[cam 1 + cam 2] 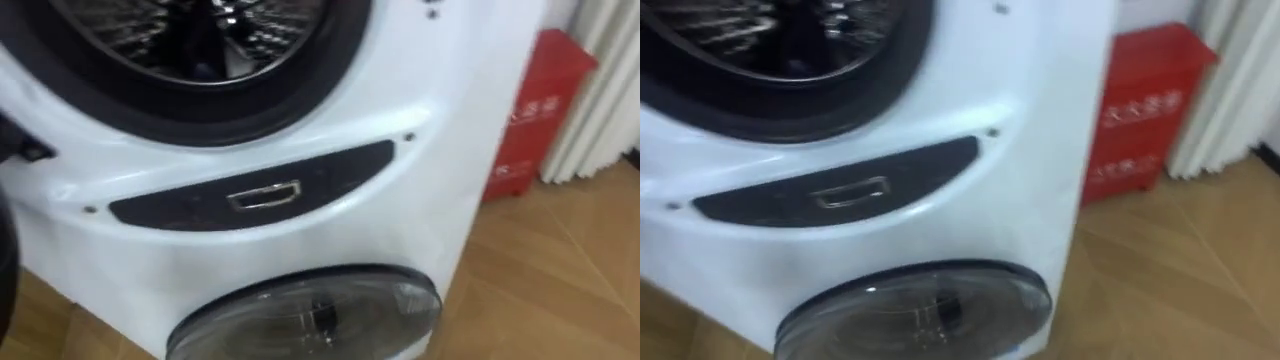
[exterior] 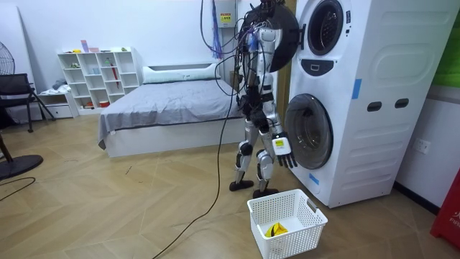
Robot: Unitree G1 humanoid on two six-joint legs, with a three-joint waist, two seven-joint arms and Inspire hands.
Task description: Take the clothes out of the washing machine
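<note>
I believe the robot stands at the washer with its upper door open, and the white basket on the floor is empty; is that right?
Not quite: the basket is not empty; a yellow item lies in it, as the room view shows. The robot does stand at the washer with its upper door open.

The robot is slim, with silver-grey shells over black joints on its legs and torso, and a dark head. Blue and dark cables bunch at its shoulders and run up out of the room view, and a thin black cable trails away from its feet. Its robot hand (image 2: pixel 282 147) is dark, with a white, yellow-marked tag on the back.
</note>
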